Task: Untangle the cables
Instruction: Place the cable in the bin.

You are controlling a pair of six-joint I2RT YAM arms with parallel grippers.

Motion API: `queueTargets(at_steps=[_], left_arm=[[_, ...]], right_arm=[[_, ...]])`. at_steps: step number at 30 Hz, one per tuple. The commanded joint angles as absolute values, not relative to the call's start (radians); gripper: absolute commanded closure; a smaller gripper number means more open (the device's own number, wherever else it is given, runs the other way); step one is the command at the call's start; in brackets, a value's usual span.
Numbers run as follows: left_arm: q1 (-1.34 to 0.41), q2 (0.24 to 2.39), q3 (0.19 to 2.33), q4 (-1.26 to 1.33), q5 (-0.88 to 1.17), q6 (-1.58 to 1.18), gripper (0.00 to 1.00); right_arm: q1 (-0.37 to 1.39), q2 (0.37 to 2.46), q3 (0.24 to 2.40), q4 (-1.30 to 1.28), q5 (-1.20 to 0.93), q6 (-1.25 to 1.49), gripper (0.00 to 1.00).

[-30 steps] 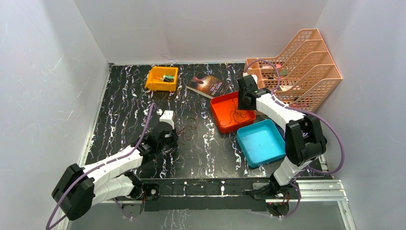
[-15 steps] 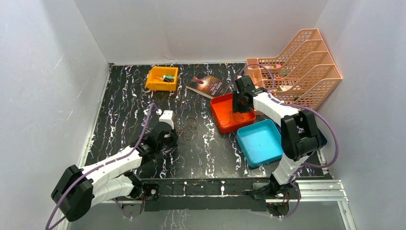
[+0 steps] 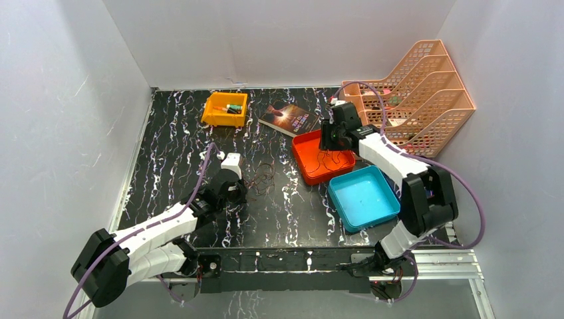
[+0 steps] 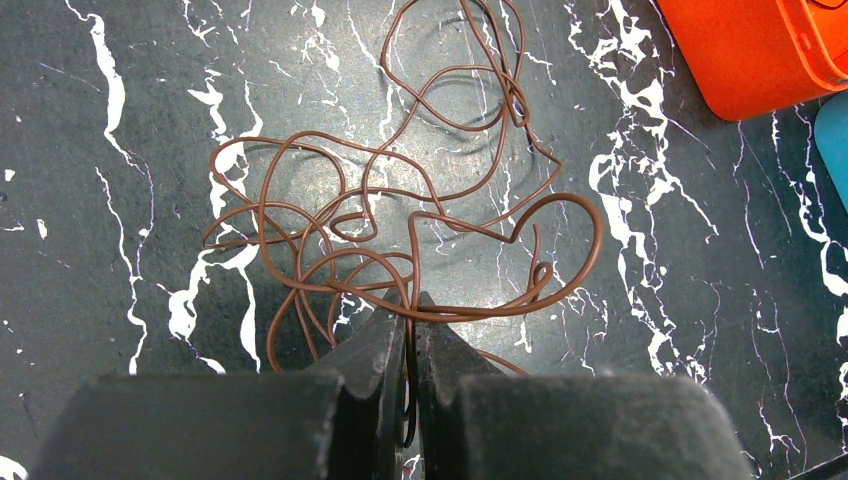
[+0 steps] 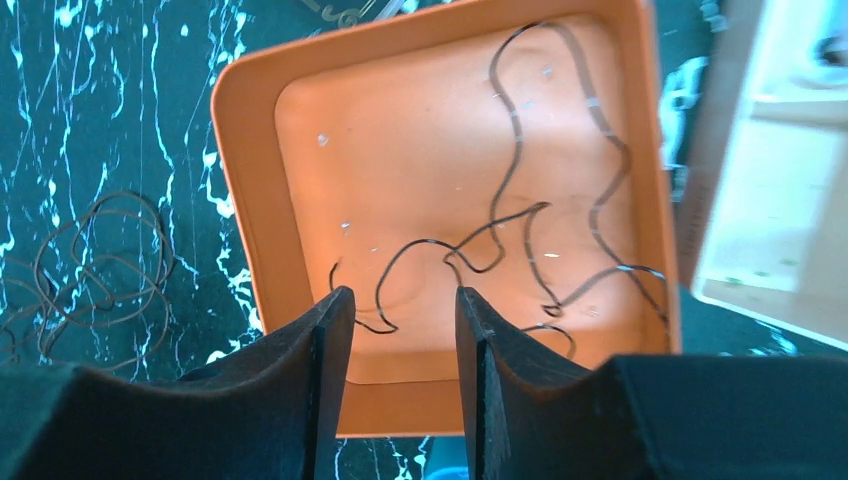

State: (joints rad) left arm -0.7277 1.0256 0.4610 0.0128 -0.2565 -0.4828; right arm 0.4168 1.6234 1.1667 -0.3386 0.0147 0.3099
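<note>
A brown cable lies in tangled loops on the black marbled table; it also shows in the top view and the right wrist view. My left gripper is shut on a strand of the brown cable at the tangle's near edge. A thin black cable lies loose inside the orange tray, seen in the top view too. My right gripper is open and empty, held above the tray's back part. No whitish cable shows.
A teal tray sits next to the orange tray. A yellow bin with small items and a book lie at the back. A peach wire file rack stands at the back right.
My right gripper has moved back and left over the orange tray, leaving the black cable in it. The left arm and brown cable have not moved.
</note>
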Motion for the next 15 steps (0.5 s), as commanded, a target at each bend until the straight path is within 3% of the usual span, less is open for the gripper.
queueTargets(at_steps=[1,8,15], left_arm=[[-0.722,1.019,0.505,-0.001,-0.252,-0.47,1.0],[-0.722,1.016,0.516,-0.008,-0.233,-0.462,1.0],[-0.722,1.003,0.534,-0.033,-0.184,-0.43,1.0]], right_arm=[[0.417,1.506,1.165,-0.343,0.22,0.314,0.5],[0.417,1.319,1.082,-0.267,0.298,0.307,0.48],[0.416,1.14,0.933,-0.085,0.206,0.303,0.44]])
